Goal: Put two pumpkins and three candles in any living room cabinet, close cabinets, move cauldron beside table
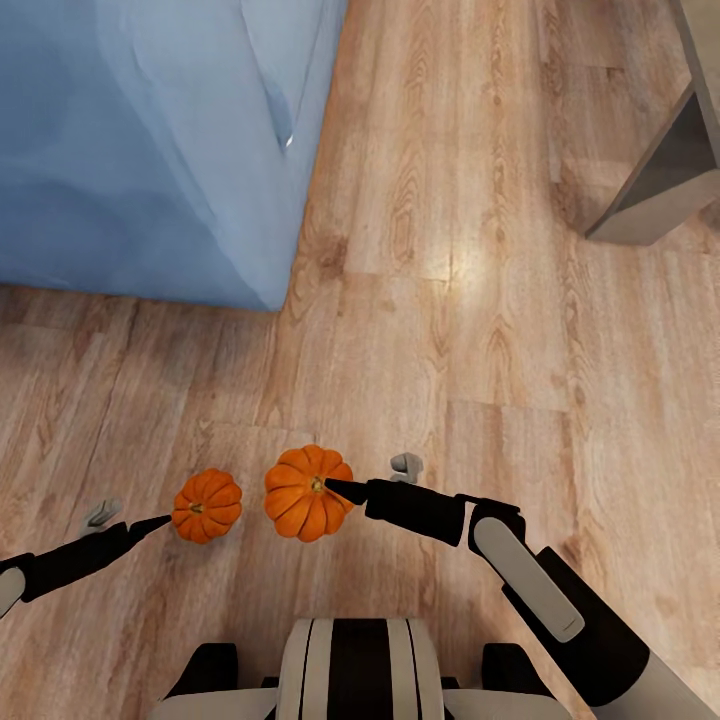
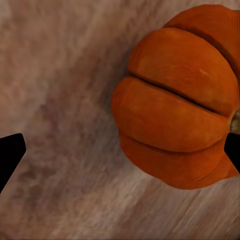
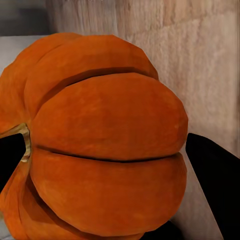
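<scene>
Two orange pumpkins are seen side by side against a wood-plank floor [image 1: 480,300], just ahead of the robot's trunk [image 1: 355,665].

The smaller pumpkin [image 1: 207,505] rests on the floor at the tip of the left gripper [image 1: 165,520]. In the left wrist view this pumpkin [image 2: 180,100] lies between the two dark fingertips [image 2: 10,155], one at each side edge of the picture, with its stem against one of them. The gripper is not clenched on it, as one fingertip is well clear of the pumpkin.

The larger pumpkin [image 1: 308,492] is held by the right gripper [image 1: 335,488], whose finger reaches to the stem at the pumpkin's top. In the right wrist view the ribbed orange body [image 3: 100,145] is pressed between the black fingers [image 3: 212,175], so it is grasped.

The two pumpkins are just beside each other, seemingly apart.

A blue upholstered piece of furniture [image 1: 140,140] is seen at the far left, with its corner over the floor. A grey furniture leg or panel [image 1: 670,170] is seen at the far right, well apart from the pumpkins.
</scene>
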